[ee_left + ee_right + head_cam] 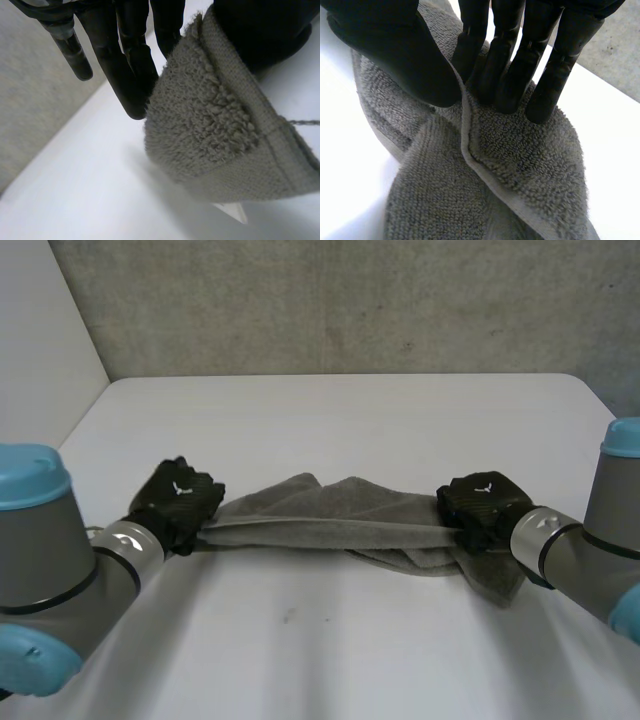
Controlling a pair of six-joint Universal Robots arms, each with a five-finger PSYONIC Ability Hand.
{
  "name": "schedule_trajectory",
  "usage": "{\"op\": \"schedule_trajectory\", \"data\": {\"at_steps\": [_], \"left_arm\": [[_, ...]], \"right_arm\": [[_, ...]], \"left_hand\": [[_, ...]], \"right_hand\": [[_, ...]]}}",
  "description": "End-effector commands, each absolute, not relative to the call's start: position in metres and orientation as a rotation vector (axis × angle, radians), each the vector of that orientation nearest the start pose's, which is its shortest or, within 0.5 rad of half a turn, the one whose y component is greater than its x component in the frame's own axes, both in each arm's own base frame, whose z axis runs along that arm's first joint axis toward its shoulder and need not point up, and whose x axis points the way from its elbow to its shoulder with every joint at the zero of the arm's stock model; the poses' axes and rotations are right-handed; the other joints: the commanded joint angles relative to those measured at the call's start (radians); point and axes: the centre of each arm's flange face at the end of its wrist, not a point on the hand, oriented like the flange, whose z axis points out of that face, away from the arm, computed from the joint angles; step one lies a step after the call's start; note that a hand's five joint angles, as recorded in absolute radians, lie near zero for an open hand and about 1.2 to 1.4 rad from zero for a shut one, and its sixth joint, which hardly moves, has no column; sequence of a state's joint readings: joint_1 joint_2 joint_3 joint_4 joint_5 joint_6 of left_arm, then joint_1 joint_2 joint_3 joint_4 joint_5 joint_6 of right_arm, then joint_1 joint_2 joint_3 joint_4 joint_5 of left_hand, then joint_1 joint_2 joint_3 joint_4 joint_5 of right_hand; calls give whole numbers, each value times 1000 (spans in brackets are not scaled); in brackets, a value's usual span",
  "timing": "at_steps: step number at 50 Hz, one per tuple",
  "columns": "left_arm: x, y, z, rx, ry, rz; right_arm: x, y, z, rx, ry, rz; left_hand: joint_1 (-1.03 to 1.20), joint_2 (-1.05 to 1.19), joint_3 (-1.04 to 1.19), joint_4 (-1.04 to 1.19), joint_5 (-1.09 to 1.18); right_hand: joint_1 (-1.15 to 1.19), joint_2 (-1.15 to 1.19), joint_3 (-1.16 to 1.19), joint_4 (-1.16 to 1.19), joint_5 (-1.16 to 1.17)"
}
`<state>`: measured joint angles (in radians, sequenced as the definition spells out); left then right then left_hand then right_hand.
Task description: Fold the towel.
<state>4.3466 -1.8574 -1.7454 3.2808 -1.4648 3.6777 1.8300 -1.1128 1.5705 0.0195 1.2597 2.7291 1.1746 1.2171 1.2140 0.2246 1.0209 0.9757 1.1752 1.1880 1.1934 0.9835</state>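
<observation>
Left hand fingers pinched against thumb, right hand likewise, arms spread wide.

towel ends hidden beneath left hand, right hand

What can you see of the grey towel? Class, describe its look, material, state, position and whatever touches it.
The towel is grey, looped terry cloth with a flat woven hem. It lies crumpled on the white table, with one hemmed edge stretched taut between the hands. The left hand pinches one corner between thumb and fingers. The right hand pinches the hem at the opposite end, where cloth bunches beneath it. A loose thread trails from the hem near the left hand.
</observation>
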Motion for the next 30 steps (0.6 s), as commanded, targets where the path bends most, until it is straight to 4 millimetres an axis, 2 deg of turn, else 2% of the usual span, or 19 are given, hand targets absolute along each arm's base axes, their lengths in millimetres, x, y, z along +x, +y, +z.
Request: {"op": "schedule_trajectory", "data": {"at_steps": [1,2,5,6,7,8,9,10,11,12,13,15,17,21,23,26,28,29,30], "left_arm": [[-265,-293,175,1195,2166,-1893],[-265,-293,175,1195,2166,-1894],[-279,-329,217,1114,1985,-2101],[-287,-345,243,1066,1868,-2217],[-294,-362,280,988,1710,-2357],[-294,-362,281,987,1708,-2358],[-298,-374,318,900,1552,-2483],[-298,-374,319,900,1550,-2485],[-300,-378,352,831,1411,-2586],[-300,-378,382,763,1285,-2670],[-300,-378,382,763,1283,-2671],[-298,-372,414,669,1140,-2785],[-295,-367,424,636,1118,-2822],[-287,-357,416,639,1222,-2829],[-280,-349,376,693,1419,-2760],[-274,-343,355,715,1512,-2705],[-261,-332,311,752,1673,-2588],[-261,-332,311,752,1674,-2587],[-254,-325,288,763,1746,-2529]], "right_arm": [[251,-312,185,-1137,2195,-1729],[258,-319,200,-1160,2139,-1817],[270,-344,244,-1135,2003,-2108],[270,-344,244,-1135,2002,-2109],[274,-358,272,-1078,1913,-2297],[276,-367,302,-1005,1790,-2489],[276,-367,302,-1004,1788,-2491],[277,-372,333,-913,1634,-2668],[277,-372,363,-821,1463,-2813],[277,-372,363,-820,1461,-2814],[276,-366,389,-749,1303,-2913],[275,-358,407,-703,1190,-2974],[275,-349,413,-715,1146,-2976],[279,-331,381,-874,1230,-2815],[281,-325,360,-942,1294,-2726],[280,-304,331,-1056,1397,-2564],[278,-293,315,-1104,1458,-2476],[276,-283,299,-1145,1515,-2392],[276,-274,278,-1191,1575,-2295]], "left_hand": [[222,179,182,1172,201],[222,179,182,1172,201],[222,179,182,1172,201],[222,179,182,1172,201],[222,179,182,1172,201],[222,179,182,1172,201],[222,179,182,1172,201],[222,179,182,1172,201],[222,179,182,1172,201],[222,179,182,1172,201],[222,179,182,1172,201],[222,179,182,1172,201],[222,179,182,1172,201],[222,179,182,1172,201],[222,179,182,1172,201],[222,179,182,1172,201],[222,179,182,1172,201],[222,179,182,1172,201],[222,179,182,1172,201]], "right_hand": [[421,221,208,203,238],[421,221,208,203,238],[421,221,208,203,238],[421,221,208,203,238],[421,221,208,203,238],[421,221,208,203,238],[421,221,208,203,238],[421,221,208,203,238],[421,221,208,203,238],[421,221,208,203,238],[421,221,208,203,238],[421,221,208,203,238],[421,221,208,203,238],[421,221,208,203,238],[421,221,208,203,238],[421,221,208,203,238],[421,221,208,203,238],[421,221,208,203,238],[421,221,208,203,238]]}}
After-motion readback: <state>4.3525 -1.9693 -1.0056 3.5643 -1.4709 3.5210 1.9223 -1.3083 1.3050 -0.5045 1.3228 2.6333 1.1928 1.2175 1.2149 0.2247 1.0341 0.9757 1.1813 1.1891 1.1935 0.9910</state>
